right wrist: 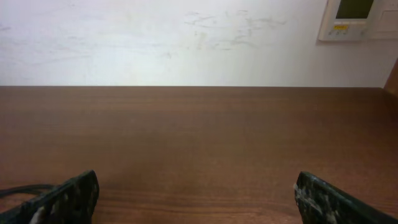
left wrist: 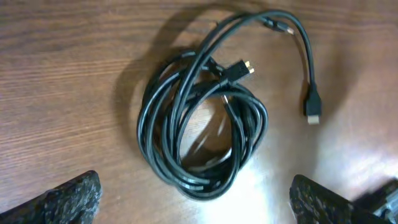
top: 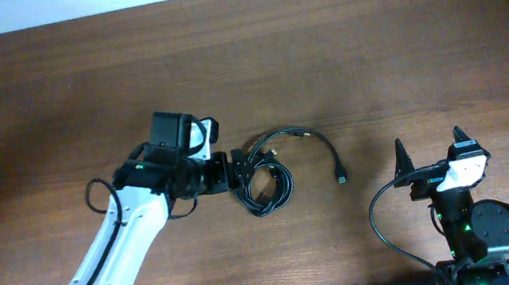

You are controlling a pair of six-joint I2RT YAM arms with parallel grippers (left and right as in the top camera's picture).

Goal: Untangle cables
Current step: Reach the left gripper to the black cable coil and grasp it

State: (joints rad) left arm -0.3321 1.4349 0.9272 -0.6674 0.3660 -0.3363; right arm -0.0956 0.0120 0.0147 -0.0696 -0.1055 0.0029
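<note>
Brown desk (top: pixel 25 96) bears the cables (left wrist: pixel 199 130) as one tangled coil, so untangling looks unstarted, with the left hand (left wrist: pixel 196 196) spread over it and the right hand (top: pixel 430 152) spread, well apart.

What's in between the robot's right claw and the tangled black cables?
Only bare wooden table, seen in the overhead view. One loose plug end curls out from the cables toward the open right gripper, not reaching it.

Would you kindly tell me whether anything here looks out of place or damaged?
Only the cables: they lie in a tangled coil, with one plug trailing loose beyond it. Nothing looks damaged or spilled.
</note>
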